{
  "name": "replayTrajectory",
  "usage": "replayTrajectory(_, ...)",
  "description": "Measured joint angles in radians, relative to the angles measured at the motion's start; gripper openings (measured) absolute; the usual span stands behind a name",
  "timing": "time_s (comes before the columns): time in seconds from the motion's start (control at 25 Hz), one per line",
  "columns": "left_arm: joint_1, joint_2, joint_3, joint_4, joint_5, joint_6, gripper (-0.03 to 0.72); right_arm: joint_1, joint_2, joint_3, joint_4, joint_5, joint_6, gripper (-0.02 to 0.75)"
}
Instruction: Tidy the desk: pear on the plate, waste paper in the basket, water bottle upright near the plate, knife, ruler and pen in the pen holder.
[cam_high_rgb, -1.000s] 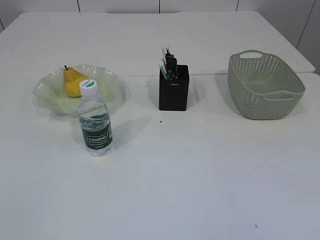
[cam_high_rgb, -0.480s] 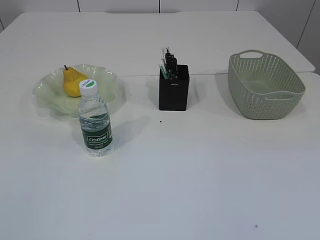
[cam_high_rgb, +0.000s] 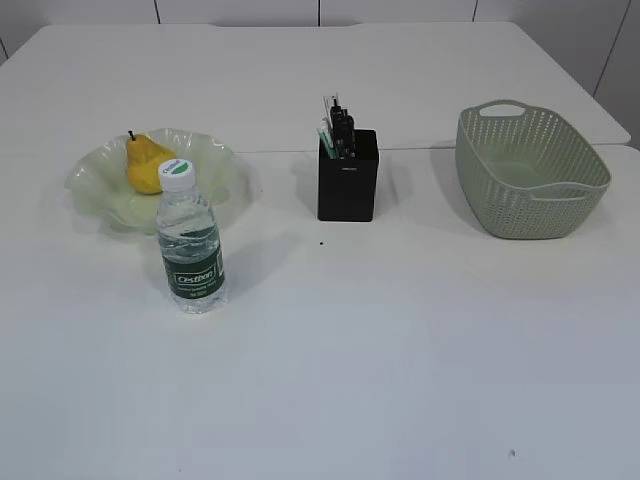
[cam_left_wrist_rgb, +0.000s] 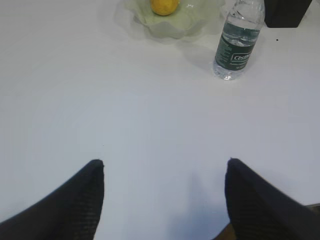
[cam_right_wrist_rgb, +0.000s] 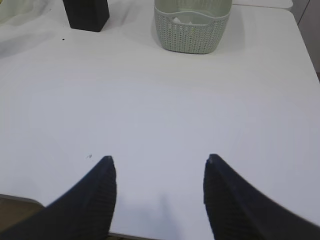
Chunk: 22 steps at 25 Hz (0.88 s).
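Starting far left, the pear (cam_high_rgb: 148, 165) is seen on the plate (cam_high_rgb: 214, 162), with the bottle (cam_high_rgb: 189, 244) upright just near of it. The holder (cam_high_rgb: 347, 179) is placed mid-tabletop (cam_high_rgb: 400, 330), the basket (cam_high_rgb: 528, 172) far right. Both left gripper (cam_left_wrist_rgb: 165, 165) and right gripper (cam_right_wrist_rgb: 159, 161) are held with fingers apart, empty.

Neither arm appears in the exterior view. In the left wrist view, the left gripper (cam_left_wrist_rgb: 165, 162) hangs above the surface with its two dark fingers spread wide apart, nothing between them. In the right wrist view, the right gripper (cam_right_wrist_rgb: 160, 157) is likewise held above the surface, its dark fingers parted and empty, pointing forward.
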Motion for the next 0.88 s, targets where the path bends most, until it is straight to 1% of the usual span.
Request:
replayTrajectory(0.28,0.0,0.0,0.0,-0.015,0.0,0.0,0.549,0.0,0.0,0.0,0.0,-0.003,0.0,0.442)
replayTrajectory(0.4,0.0,0.0,0.002,-0.034,-0.002,0.0,0.549,0.0,0.0,0.0,0.006,-0.003,0.0,0.443)
replayTrajectory(0.68,0.0,0.0,0.002,-0.037,-0.002,0.0,0.541,-0.002,0.0,0.0,0.009,-0.003,0.002,0.443)
replayTrajectory(0.76,0.0,0.0,0.002,-0.042,-0.002,0.0,0.535,-0.017,0.0,0.0,0.01,-0.003,0.002,0.443)
replayTrajectory(0.88,0.0,0.0,0.002,-0.058,-0.002,0.0,0.531,-0.098,0.0,0.0,0.01,-0.003,0.002,0.444)
